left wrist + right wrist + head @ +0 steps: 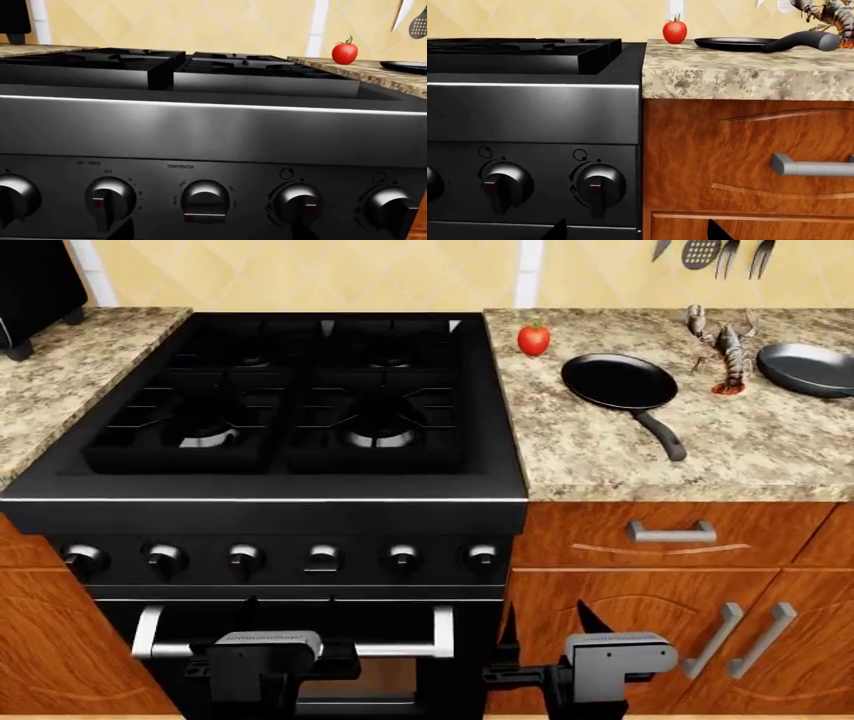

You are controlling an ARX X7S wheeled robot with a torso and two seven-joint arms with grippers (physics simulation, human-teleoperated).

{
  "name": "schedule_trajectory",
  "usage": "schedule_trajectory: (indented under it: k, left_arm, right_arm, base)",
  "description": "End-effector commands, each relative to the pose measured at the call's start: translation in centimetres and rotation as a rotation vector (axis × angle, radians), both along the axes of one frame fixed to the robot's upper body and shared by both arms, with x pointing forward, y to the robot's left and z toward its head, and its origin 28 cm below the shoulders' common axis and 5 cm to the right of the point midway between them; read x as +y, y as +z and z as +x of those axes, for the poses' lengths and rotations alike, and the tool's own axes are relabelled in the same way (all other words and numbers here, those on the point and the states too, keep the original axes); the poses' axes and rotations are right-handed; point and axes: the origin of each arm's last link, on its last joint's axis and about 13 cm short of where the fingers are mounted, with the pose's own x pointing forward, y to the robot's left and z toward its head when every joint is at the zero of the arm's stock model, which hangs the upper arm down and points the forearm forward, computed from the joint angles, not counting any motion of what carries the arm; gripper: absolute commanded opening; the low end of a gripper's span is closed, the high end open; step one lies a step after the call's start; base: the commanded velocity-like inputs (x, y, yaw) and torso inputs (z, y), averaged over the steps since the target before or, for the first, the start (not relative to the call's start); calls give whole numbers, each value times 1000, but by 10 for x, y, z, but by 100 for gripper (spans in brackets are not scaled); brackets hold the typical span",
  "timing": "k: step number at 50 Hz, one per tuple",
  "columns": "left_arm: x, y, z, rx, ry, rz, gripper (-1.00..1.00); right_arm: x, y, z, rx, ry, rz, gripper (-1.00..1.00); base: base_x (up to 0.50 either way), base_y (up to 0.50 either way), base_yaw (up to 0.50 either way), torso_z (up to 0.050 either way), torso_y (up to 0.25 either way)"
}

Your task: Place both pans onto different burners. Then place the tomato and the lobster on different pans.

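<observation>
Two pans (619, 380) (809, 368), one tomato (534, 338), one lobster (725, 350), four burners (380, 432), six knobs (243, 559).

The head view looks steeply down over the stove (294, 390). Both wrist views face forward, low and close to its knobs (205, 200), sharing the tomato (674, 31).

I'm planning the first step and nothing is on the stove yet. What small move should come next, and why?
Probably raise the right gripper toward the black pan. Both pans, including the grey pan, sit on the counter with the burners bare, and both arms hang low before the oven.
</observation>
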Motion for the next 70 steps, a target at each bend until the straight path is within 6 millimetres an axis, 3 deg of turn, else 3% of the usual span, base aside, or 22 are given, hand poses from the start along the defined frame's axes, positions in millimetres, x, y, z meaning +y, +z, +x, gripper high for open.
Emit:
schedule_trajectory:
  k: [1, 43, 48, 70]
  left_arm:
    - [0, 1, 0, -3, 1, -2, 100]
    - [1, -1, 0, -2, 18, 4, 100]
    - [1, -8, 0, -3, 20, 3, 100]
    - [0, -2, 0, -6, 23, 7, 100]
  right_arm:
    - [0, -1, -1, 5, 4, 4, 100]
    - [0, -2, 0, 23, 5, 35, 100]
    - [0, -2, 0, 26, 5, 40, 100]
    - [1, -3, 0, 35, 12, 43, 100]
  base:
    - [0, 0, 0, 50, 0]
    - [0, -459, 0, 1, 0]
    - [0, -500, 0, 0, 0]
    - [0, -500, 0, 0, 0]
